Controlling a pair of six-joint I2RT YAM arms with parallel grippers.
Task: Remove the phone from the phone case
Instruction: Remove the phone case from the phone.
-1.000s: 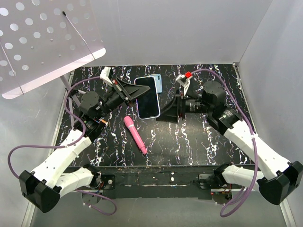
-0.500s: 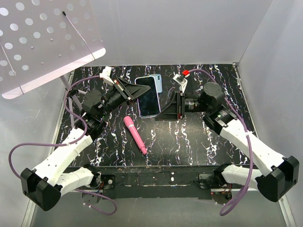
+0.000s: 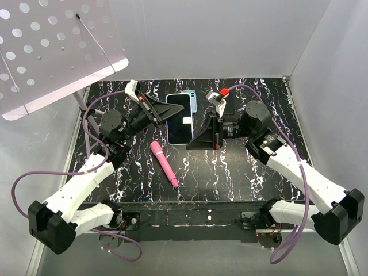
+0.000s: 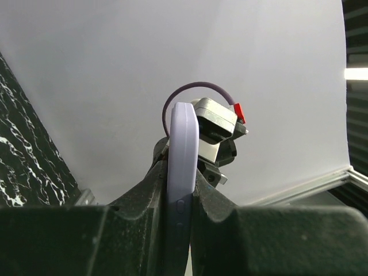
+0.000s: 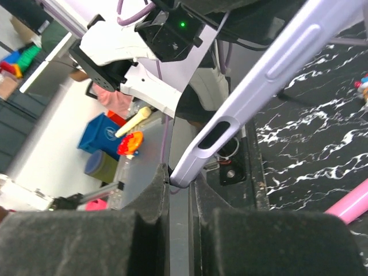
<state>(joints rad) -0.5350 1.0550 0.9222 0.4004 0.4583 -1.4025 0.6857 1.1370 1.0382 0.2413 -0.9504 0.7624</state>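
Toward the near edge of the black marbled desk [image 3: 241, 167], left of its middle, a pink pen [image 3: 165, 165] lies at a slant, its near tip pointing toward the near right. Beyond it, around the middle of the desk, is the phone [image 3: 178, 118], dark screen up. Its long axis runs from the near edge toward the far edge, with the near end leaning slightly right. The two arms meet at it from either side. The left gripper [image 4: 179, 195] is pressed together on its left long side, and the left wrist view shows the lavender case [image 4: 183, 138] edge-on, clamped between the two fingers. The right gripper [image 5: 180, 181] pinches the opposite side, its fingers closed on a corner of the case just below a slot-shaped cutout. The phone is held well clear of the desk. Just beyond its far right corner, a light blue thing [image 3: 192, 102] peeks out. A white perforated board [image 3: 52, 52] stands over the far left corner.
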